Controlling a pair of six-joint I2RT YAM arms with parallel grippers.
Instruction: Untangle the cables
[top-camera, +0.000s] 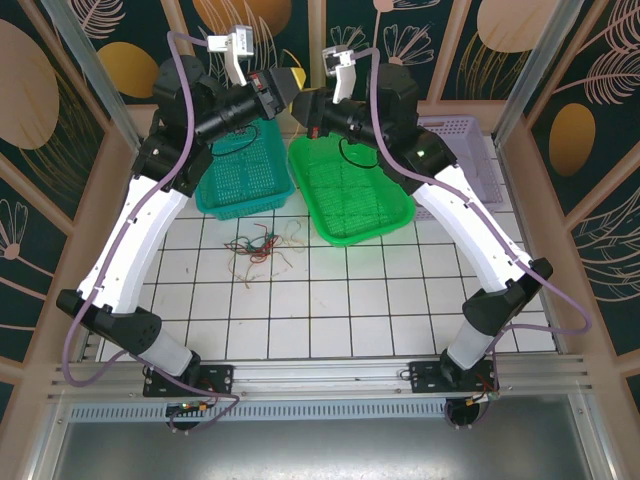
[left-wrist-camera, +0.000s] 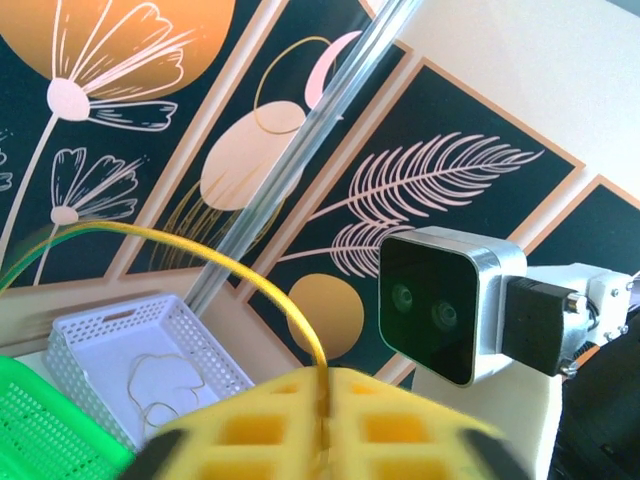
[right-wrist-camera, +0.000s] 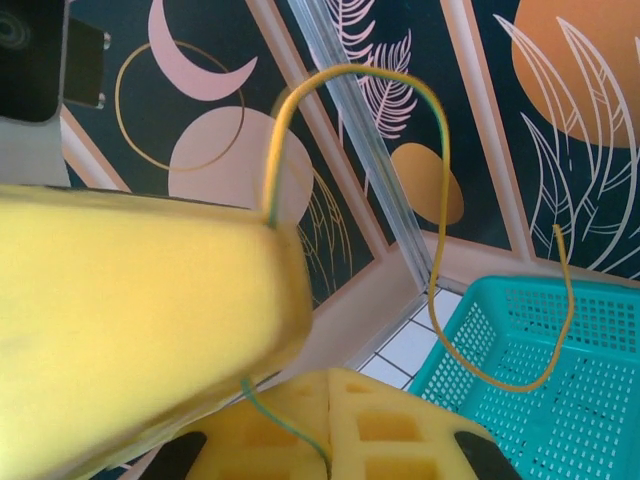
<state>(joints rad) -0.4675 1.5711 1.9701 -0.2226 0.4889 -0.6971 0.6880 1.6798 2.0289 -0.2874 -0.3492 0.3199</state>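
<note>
The left pincer (left-wrist-camera: 322, 400), raised high, is letting go of a yellow cable (left-wrist-camera: 260, 282); the right pincer (right-wrist-camera: 330, 400), tip to tip with it, clamps the same cable. Other cables (top-camera: 262, 248) lie tangled on the surface (top-camera: 350, 310).

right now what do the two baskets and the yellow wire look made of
The teal basket and green basket: moulded plastic, slightly glossy, with perforated mesh walls. The yellow wire: probably plastic-coated, smooth, holding a springy loop; core unseen.

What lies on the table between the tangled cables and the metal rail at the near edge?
The stretch is bare: the top view shows plain white tiles of the table between the tangled cables and the metal rail.
</note>
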